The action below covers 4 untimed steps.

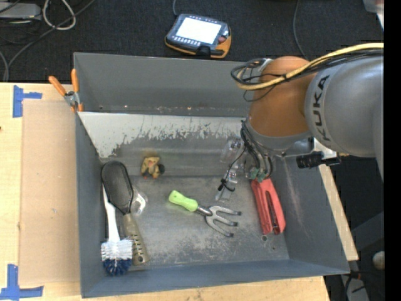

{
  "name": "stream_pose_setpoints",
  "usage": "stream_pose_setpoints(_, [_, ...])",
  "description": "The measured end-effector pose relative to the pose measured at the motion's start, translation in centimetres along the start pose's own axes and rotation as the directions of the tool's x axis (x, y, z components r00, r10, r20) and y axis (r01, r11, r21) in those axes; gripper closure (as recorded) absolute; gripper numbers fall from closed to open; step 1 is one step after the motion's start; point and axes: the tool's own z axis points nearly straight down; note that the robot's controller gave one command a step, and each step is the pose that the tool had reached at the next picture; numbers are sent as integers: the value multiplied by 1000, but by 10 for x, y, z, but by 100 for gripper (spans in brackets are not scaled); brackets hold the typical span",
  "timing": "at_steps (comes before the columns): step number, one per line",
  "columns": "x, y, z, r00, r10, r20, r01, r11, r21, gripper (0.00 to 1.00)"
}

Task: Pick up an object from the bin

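Observation:
My gripper (pixel 227 184) hangs low over the right middle of the bin, under the arm's orange cover. Just below it lies a small garden fork (pixel 207 211) with a lime-green handle and grey metal tines that point right, close to the gripper's tip. Right of the gripper, a red-handled tool (pixel 269 205) lies lengthwise near the right wall, its upper end hidden under the wrist. I see nothing held in the gripper.
A black oval spoon (pixel 119 185) and a white dish brush with blue bristles (pixel 115 248) lie along the left wall. A small yellow-brown figure (pixel 151 166) sits at the back left. Bare floor lies between the fork and the front wall.

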Motion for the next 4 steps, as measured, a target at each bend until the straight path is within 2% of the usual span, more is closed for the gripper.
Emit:
stream_pose_setpoints(1, [-15, -63, 43, 985, 174, -8, -174, 985, 5, 0])
stream_pose_setpoints(2, [-18, -74, 54, 972, 234, -9, -234, 972, 14, 0])
stream_pose_setpoints(3, [-7, -46, -48, 993, -121, -16, 121, 993, 7, 0])
stream_pose_setpoints(4, [-25, -87, 27, 987, 163, -13, -163, 987, 12, 0])
